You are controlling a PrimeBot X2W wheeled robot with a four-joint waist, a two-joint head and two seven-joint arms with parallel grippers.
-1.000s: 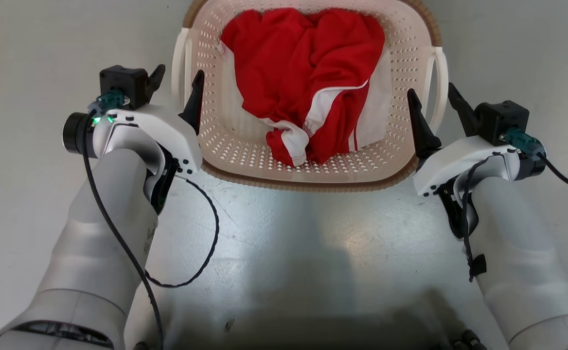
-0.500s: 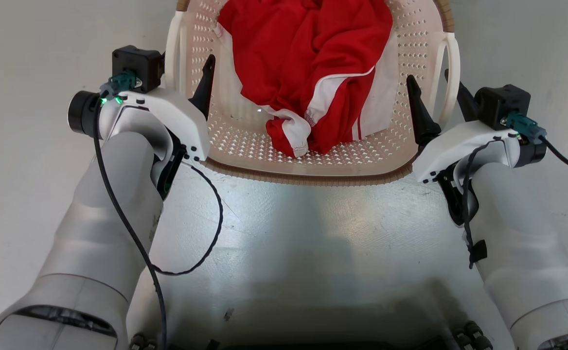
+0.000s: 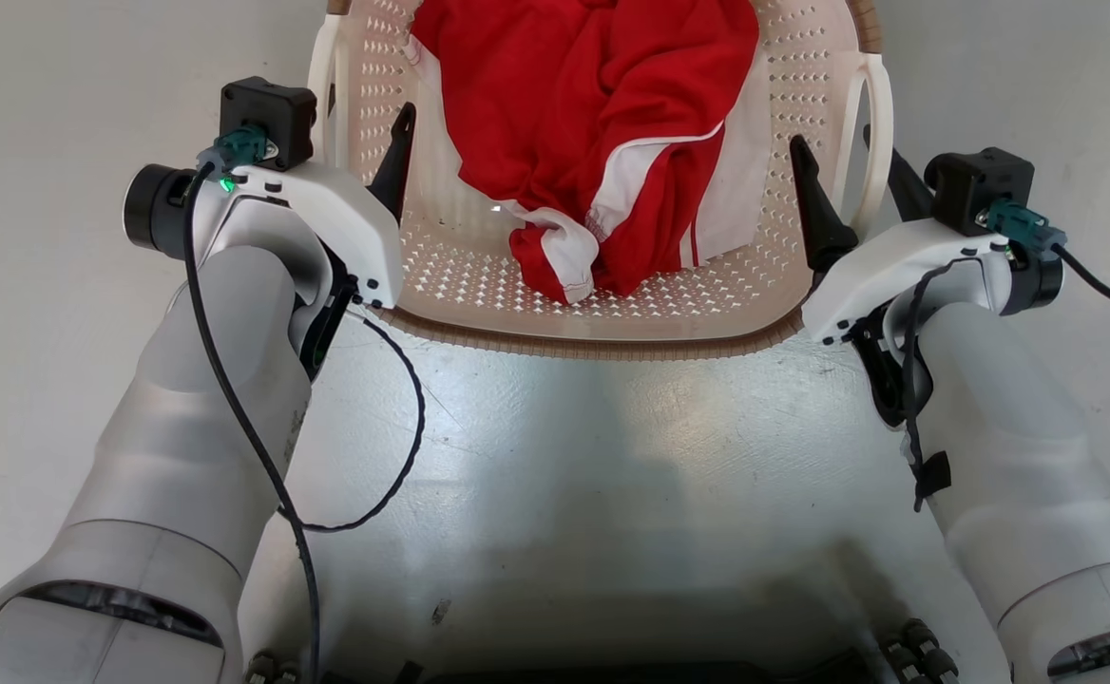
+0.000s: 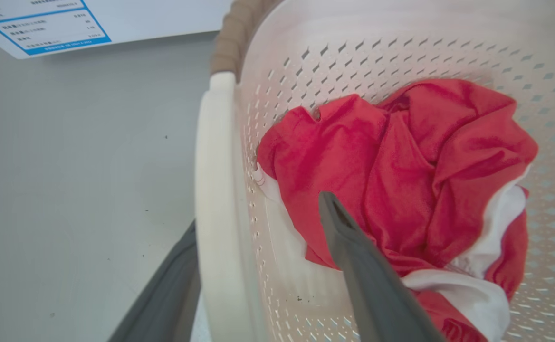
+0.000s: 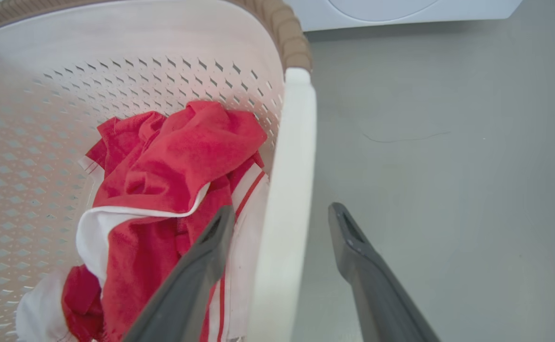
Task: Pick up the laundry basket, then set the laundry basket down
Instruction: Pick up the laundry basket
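A: What did the head view show?
B: The basket point(image 3: 479, 275) sat straight ahead at the top, over grey floor point(image 3: 42, 380), with a red and white garment point(image 3: 593, 123) heaped inside. The left gripper point(image 3: 365, 123) straddled the left handle point(image 3: 319, 76), one dark finger inside the wall and the other hidden behind the handle. The right gripper point(image 3: 831, 152) did likewise at the right handle point(image 3: 876, 123).
A: Spread, then?
B: Both spread. Whether either touched its handle, I could not tell from there.
A: And the left wrist view?
B: The handle ran up between the two fingers, which were wide apart. One was over the garment inside the basket, the other outside and partly behind the handle. A printed sheet point(image 4: 40, 23) with a blue border showed at the top left.
A: The right wrist view?
B: Much the same, mirrored. One finger was inside, just beside the handle. The other was outside over bare floor, with a clear gap to the handle. The jaws pinched nothing. A white appliance point(image 5: 401, 12) stood beyond the basket at the top
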